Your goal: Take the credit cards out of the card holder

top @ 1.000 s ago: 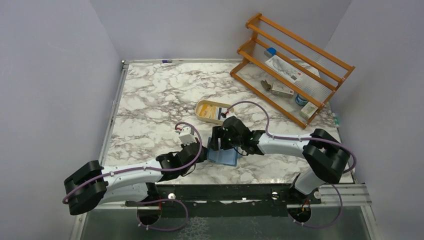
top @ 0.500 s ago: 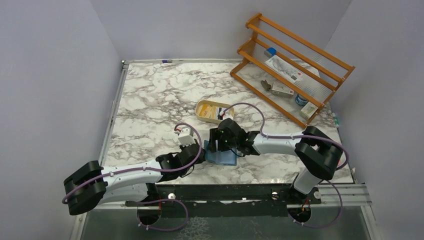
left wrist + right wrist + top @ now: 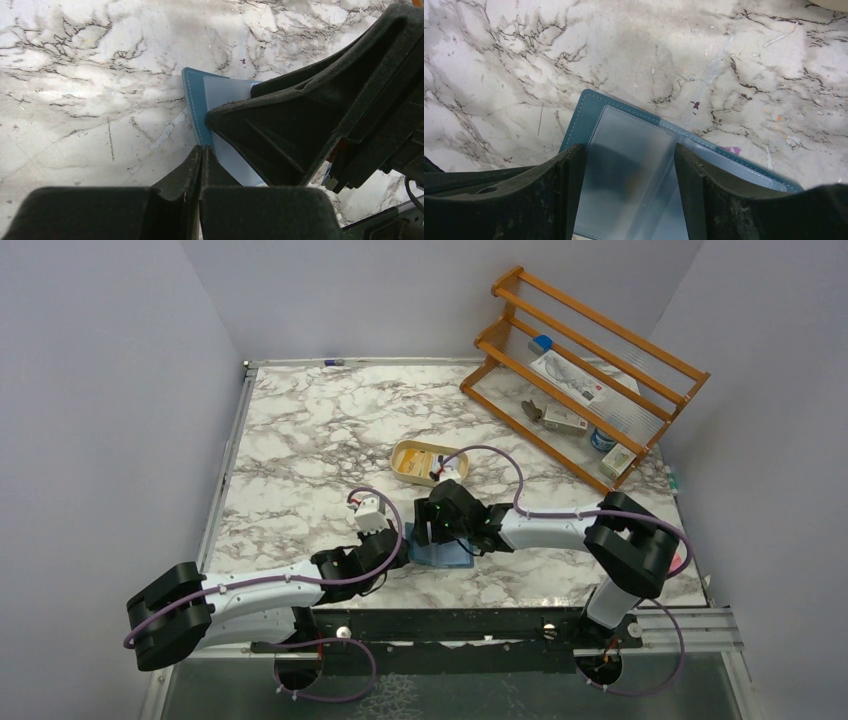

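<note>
The teal-blue card holder (image 3: 446,556) lies open on the marble near the front edge. In the right wrist view its teal cover (image 3: 585,110) frames a clear inner pocket (image 3: 634,150). My right gripper (image 3: 629,156) is open, one finger on each side of that pocket. A dim dark and orange patch shows through the plastic; I cannot tell whether it is one of the credit cards. My left gripper (image 3: 202,148) is shut, its tips touching the holder's (image 3: 196,107) left edge, with the right gripper's finger (image 3: 300,110) just beside it. From above, both grippers (image 3: 404,548) (image 3: 429,537) meet over the holder.
A tan oval dish (image 3: 402,452) sits just behind the right gripper, with something flat and pale in it. A wooden rack (image 3: 585,375) holding small items stands at the back right. The black rail (image 3: 450,625) runs along the table's near edge.
The right arm has slid slightly left, and its gripper is a little lower. The left arm has barely moved.
</note>
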You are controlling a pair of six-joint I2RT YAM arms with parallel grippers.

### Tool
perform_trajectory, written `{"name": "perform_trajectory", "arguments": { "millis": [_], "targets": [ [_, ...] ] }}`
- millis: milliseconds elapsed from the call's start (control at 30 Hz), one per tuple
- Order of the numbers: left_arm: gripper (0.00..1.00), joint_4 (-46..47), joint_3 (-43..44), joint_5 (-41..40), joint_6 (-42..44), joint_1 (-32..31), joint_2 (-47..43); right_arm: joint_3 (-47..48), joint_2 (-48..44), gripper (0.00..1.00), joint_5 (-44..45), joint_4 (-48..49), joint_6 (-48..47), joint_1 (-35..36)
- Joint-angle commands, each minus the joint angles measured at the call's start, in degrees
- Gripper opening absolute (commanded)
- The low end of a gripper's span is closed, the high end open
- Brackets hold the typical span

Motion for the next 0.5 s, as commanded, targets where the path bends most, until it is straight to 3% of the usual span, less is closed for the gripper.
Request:
{"name": "perform_trajectory", "arguments": {
  "millis": [0, 467],
  "targets": [
    [0.00, 1.67, -0.47, -2.04, -0.51, -0.56, -1.58, -1.68, 1.29, 0.70, 3.83, -7.37, -1.92, 0.65],
    [0.00, 1.67, -0.61, -2.31, -0.85, -0.54, -0.68, -3.35, -3.24, 0.70, 7.27, -12.28, -3.61, 1.71]
  ]
}}
